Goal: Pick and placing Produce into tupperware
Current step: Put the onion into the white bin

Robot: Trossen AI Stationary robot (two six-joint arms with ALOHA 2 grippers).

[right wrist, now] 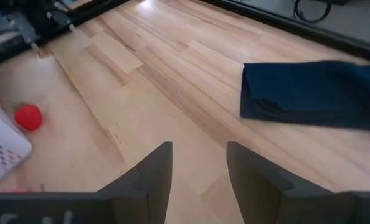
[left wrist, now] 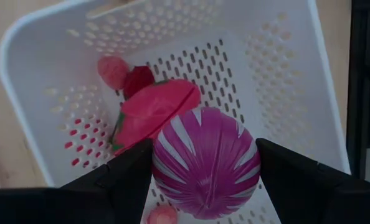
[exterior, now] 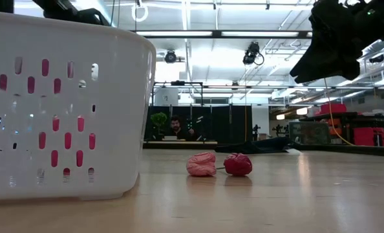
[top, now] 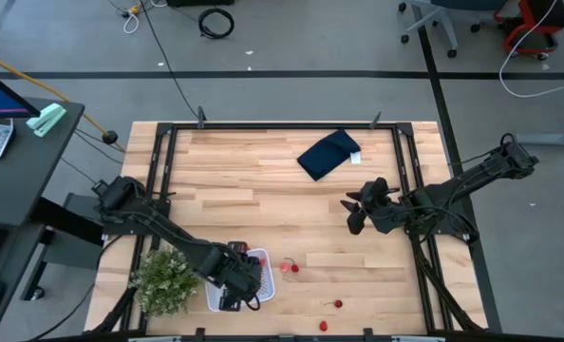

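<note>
white perforated tupperware (left wrist: 284, 74), magenta white-striped ball (left wrist: 205, 163), navy cloth (right wrist: 309, 93)

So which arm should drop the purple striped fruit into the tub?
Left. The left gripper is over the white container with the purple striped fruit between its fingers. The right gripper hangs empty and open, mid-table near the navy cloth.

Left arm reaching from the table's left edge toward its near edge, wrist bent downward; left gripper (left wrist: 205, 171) pointing down, its two fingers (left wrist: 126, 180) spread wide on either side of a round piece; right arm extended inward from the right edge, raised above the tabletop; right gripper (right wrist: 199, 168) with fingers parted, nothing between them.
</note>
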